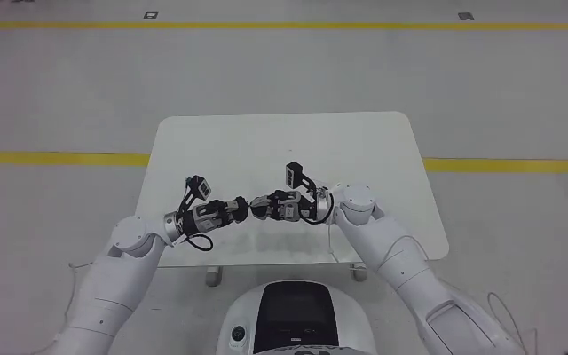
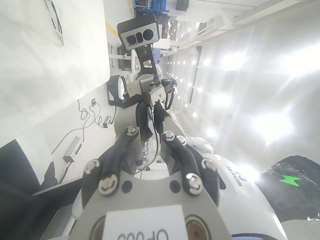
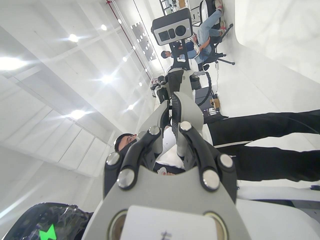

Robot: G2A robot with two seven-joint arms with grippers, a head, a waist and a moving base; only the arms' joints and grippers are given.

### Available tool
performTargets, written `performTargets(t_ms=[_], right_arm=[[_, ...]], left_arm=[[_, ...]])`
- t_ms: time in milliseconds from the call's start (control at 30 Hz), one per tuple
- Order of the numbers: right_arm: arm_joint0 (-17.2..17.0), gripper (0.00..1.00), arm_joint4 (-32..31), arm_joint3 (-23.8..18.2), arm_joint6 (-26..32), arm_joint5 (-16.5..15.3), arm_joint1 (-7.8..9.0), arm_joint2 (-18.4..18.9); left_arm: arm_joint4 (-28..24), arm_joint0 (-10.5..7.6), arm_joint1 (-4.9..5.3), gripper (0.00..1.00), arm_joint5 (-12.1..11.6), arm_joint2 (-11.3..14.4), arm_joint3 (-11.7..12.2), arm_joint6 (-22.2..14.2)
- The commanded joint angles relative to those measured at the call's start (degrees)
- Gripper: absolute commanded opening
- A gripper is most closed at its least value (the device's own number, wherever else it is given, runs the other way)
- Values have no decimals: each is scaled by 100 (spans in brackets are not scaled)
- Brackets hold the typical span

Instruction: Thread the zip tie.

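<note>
**Position.** We find the left claw (image 1: 240, 210) and the right claw (image 1: 260, 209) tip to tip in the air above the near half of the table (image 1: 373, 151).

**Grip.** In the left wrist view, the left claw's fingers (image 2: 143, 123) are drawn close on a thin dark strip. We take this strip for the zip tie (image 2: 155, 141); it runs back towards the palm. The right claw's fingers (image 3: 176, 112) are pressed nearly together, and we cannot tell what they pinch.

**Other items.** Spare ties (image 2: 56, 23) lie loose on the table, well apart from both claws.

**Risks noted.**
- The tips crowd each other, so a small misalignment could push the strip past its head rather than through it.
- A thin, springy strip may bend or twist under pressure.
- A loose pinch could let the strip slip and drop to the table.
</note>
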Motion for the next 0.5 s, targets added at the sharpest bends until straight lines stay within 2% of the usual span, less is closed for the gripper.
performTargets(t_ms=[0,67,100,200,233,267,467], right_arm=[[15,0,5,12,2,11,1,-19],[26,0,12,24,-5,9,1,-32],[33,0,19,34,-10,5,2,-38],[49,0,30,57,-10,-6,5,-45],[53,45,37,67,-41,-30,10,-29],[49,100,60,64,-58,-60,15,-6],[-15,100,106,-11,-111,-142,92,217]], left_arm=[[-4,-10,5,8,2,13,7,5],[-6,-19,9,5,4,25,14,11],[-8,-26,11,0,4,33,21,15],[-22,-42,16,0,-3,52,43,15],[-29,-50,18,0,-9,59,56,14],[-34,-55,20,0,-15,65,64,11],[-81,-82,37,0,-69,70,125,-45]])
